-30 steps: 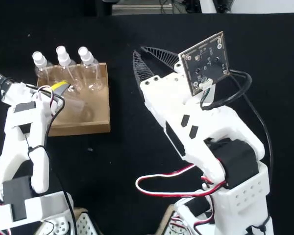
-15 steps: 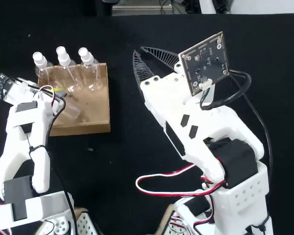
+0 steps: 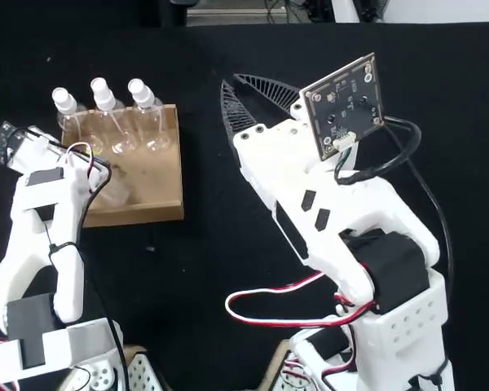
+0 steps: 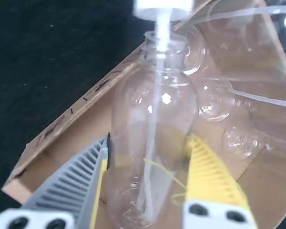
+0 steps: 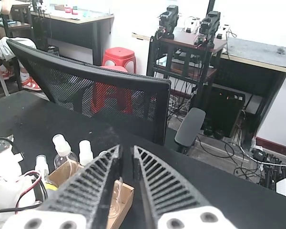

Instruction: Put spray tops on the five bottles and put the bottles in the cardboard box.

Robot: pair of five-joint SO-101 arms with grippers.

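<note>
Our left fingers [image 4: 205,176] clamp a bottle [image 4: 152,105] inside the cardboard box [image 4: 62,143], beside three more bottles [image 3: 106,118]. Our right fingers [image 5: 157,186] hang above the bench [image 3: 204,236], narrowly apart, holding nothing.

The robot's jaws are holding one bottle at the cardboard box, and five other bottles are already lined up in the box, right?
Not five. The high view shows three other bottles lined up along the far side of the cardboard box. The rest is right: the left gripper has its jaws on one bottle at the box.
</note>
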